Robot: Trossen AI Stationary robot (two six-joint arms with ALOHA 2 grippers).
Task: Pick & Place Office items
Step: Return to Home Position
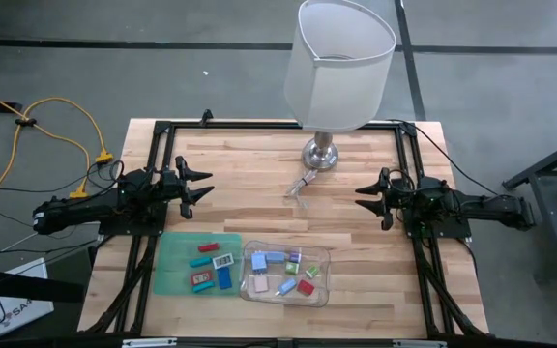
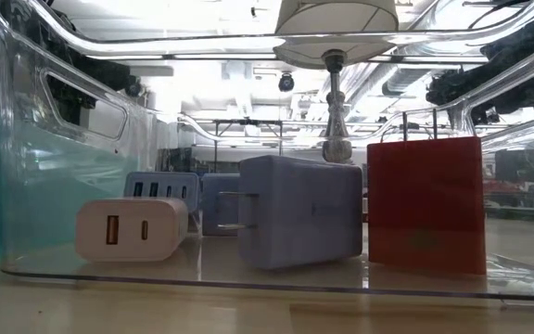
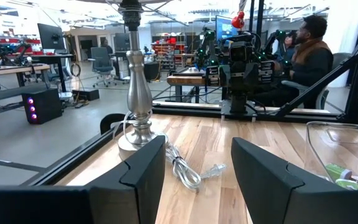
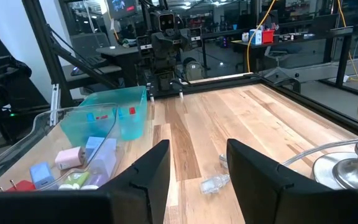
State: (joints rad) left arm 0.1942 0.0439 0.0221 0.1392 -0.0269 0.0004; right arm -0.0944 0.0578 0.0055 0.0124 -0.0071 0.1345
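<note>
Right now both of my arms wait above the wooden table (image 1: 259,174), one at each side edge. My left gripper (image 1: 199,188) hangs by the left edge with its two dark fingers spread apart and nothing between them. My right gripper (image 1: 369,196) hangs by the right edge, also partly open and holding nothing. Both point toward the middle of the table.

The office things lie near the front edge. Some small chargers and blocks sit in the clear plastic tray (image 1: 321,259), among them a red block (image 1: 306,286) and a pale blue plug (image 1: 261,259). More small pieces lie in the green see-through tray (image 1: 172,261) just beside it, on its left.

From my left fingers the green tray lies toward the front edge, close to my side. From my right fingers the clear tray lies toward the front and a bit inward. So I think my left arm is nearer the green tray and my right arm is nearer the clear one.

I cannot tell which tray the things should end up in.

A silver lamp with a white shade (image 1: 338,68) stands by the back edge, and its cord (image 1: 298,187) lies curled in the middle.
</note>
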